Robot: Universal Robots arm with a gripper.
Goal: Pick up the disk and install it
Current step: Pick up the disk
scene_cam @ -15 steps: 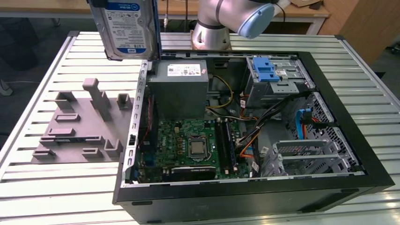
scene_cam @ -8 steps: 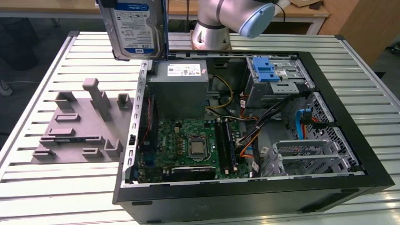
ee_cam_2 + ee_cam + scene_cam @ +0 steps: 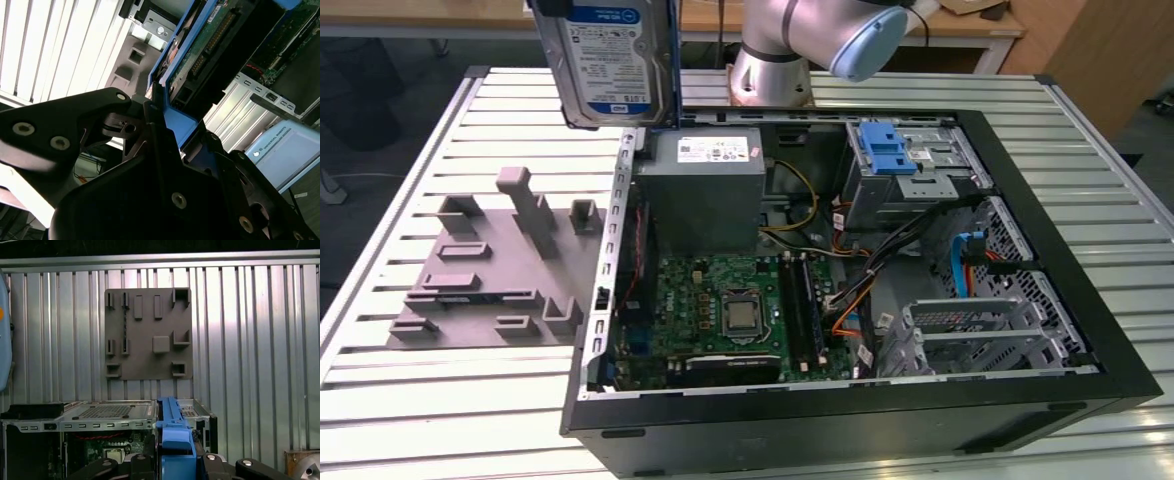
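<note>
And the disk [image 3: 607, 60] is up in the air, hanging on edge with its label toward us. It's high over the far corner of the open computer case [image 3: 1067, 270] on the exterior view's left, well clear of the slatted tabletop [image 3: 454, 400].

The hand [image 3: 167, 127] is clamped on it. In both wrist views the black fingers [image 3: 220, 467] sit either side of the blue carrier bracket [image 3: 175, 427], squeezing the plastic frame rather than the drive body. Look at the second wrist view: the bare circuit board [image 3: 210, 40] on the drive's underside is exposed, close to the grip.

My read is that this is a stiff, dense slab of metal, heavy for its size, with no give, and it won't take a knock kindly. The carrier is the softer part, since thin plastic rails can flex or slip under a pinch. So a hold across the frame's edges, as here, looks sound: off the label face, off the board.

Below, the grey fixture [image 3: 494, 260] lies on the tabletop at the exterior view's left. The drive cage with its blue latch [image 3: 894, 150] sits at the case's far side.
</note>
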